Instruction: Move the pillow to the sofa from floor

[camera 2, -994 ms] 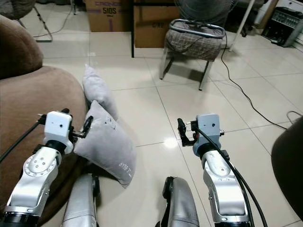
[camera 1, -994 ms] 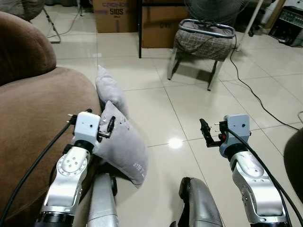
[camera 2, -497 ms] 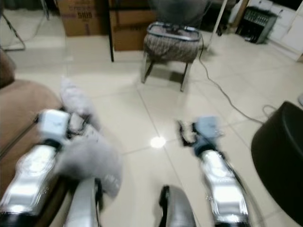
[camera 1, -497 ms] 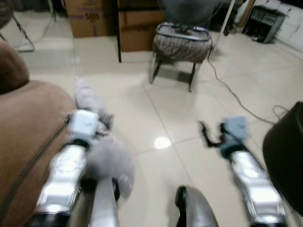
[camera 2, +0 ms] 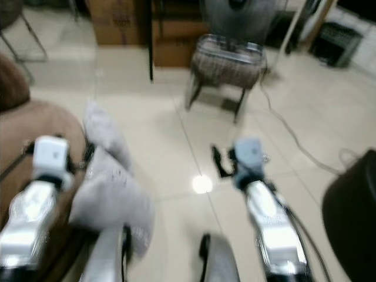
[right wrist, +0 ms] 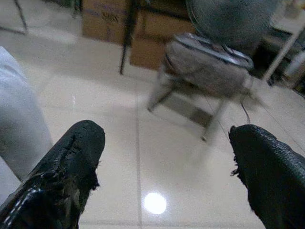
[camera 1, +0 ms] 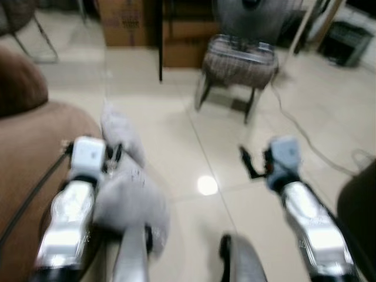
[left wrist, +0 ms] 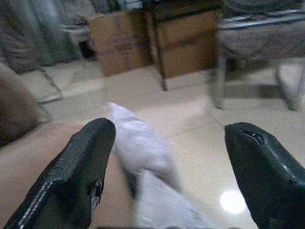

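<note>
Left eye view, blurred with the camera's motion, shows nearest the robot's two silver arms raised ahead of it: the left tool (camera 1: 113, 157) sits against the upper edge of a grey pillow (camera 1: 130, 200), and the right tool (camera 1: 249, 166) hangs over the bare tiled floor (camera 1: 176, 141), well apart from any pillow. In the left wrist view the left tool's fingers (left wrist: 78, 164) stand wide apart with grey fabric between and beyond them, gripping nothing; in the right wrist view the right tool's fingers (right wrist: 66, 162) are likewise spread wide and empty. The near pillow stands tilted on the floor, leaning on the side of the brown sofa (camera 1: 26, 153), its lower corner close to the robot's legs. Just behind it a second grey pillow (camera 1: 120, 130) also rests on the floor against the sofa. The near pillow looks light, soft and easily crushed, so it should sag and fold when lifted; its cloth cover ought to give good friction. A pinch on a top corner or along the seam edge seems the surest hold, since the plump middle is likely too thick for the fingers. Farther off stand a metal-framed stool (camera 1: 239, 63) with a checked cushion, a cable (camera 1: 305, 138) trailing across the tiles, and cardboard boxes (camera 1: 126, 23) at the back.
</note>
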### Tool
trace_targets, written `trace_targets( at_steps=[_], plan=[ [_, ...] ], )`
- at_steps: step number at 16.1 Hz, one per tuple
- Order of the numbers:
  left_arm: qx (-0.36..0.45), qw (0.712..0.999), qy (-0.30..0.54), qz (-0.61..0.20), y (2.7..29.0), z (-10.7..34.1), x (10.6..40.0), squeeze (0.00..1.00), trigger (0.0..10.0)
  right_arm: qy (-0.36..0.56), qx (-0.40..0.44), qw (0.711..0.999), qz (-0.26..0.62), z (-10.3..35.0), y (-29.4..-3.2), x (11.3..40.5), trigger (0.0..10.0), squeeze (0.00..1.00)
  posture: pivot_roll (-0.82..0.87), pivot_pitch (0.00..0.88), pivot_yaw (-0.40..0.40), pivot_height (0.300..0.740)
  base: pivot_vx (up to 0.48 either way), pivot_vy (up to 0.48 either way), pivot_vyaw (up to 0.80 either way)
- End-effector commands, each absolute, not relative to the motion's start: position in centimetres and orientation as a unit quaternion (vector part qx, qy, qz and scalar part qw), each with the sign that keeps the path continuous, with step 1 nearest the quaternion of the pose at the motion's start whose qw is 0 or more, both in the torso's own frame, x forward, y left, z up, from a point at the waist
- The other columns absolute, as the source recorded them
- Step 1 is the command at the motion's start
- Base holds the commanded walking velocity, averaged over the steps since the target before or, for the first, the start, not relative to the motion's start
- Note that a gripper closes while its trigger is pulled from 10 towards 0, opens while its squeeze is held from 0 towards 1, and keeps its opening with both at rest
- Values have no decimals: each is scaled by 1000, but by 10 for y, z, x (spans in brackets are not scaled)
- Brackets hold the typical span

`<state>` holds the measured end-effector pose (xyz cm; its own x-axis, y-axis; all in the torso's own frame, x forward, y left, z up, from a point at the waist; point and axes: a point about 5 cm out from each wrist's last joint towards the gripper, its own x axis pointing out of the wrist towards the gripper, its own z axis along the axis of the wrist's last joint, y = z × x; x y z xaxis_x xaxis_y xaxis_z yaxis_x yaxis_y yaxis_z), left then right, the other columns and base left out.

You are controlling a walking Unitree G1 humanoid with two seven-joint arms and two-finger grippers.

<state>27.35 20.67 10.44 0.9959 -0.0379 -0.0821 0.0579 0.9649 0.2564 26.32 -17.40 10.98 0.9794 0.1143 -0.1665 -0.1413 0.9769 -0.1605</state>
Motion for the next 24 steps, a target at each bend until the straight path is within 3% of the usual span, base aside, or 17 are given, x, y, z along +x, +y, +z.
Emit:
trace_targets(
  at_steps=[1,3,4,5,10,11,12,16,19,24],
  plan=[
    [132,988,66,-36,205,93,272,102,10000,81,-84,990,76,110,-175,263,10000,0,43,0,-87,520,0,0,0],
    [129,984,119,-17,215,73,276,82,10000,80,-94,985,122,112,-169,263,10000,0,36,0,-94,520,0,0,0],
    [119,984,131,-15,217,69,276,137,10000,80,-94,984,131,114,-168,263,10000,0,34,0,-95,520,0,0,0],
    [102,983,150,-6,221,64,278,1000,10000,80,-96,981,151,116,-166,263,10000,0,31,0,-98,520,0,0,0],
    [79,973,210,51,244,43,292,1000,10000,89,-130,953,259,127,-167,263,10000,0,-31,0,-101,520,0,0,0],
    [79,968,230,55,249,36,291,894,10000,96,-137,942,290,129,-166,262,10000,0,-39,0,-105,520,0,0,0],
    [82,963,249,62,253,28,289,0,10000,100,-146,933,314,131,-165,262,10000,0,-52,0,-115,520,0,0,0],
    [68,954,271,104,274,18,280,0,10000,110,-155,904,383,142,-161,258,10000,0,-67,3,-162,520,0,0,0],
    [103,947,275,130,294,16,272,0,10000,112,-171,878,434,151,-157,257,10000,0,-114,74,-174,520,0,0,0],
    [140,925,319,154,316,4,247,0,10000,113,-168,867,454,164,-155,248,10000,0,-162,159,-181,520,0,0,0]
  ],
)
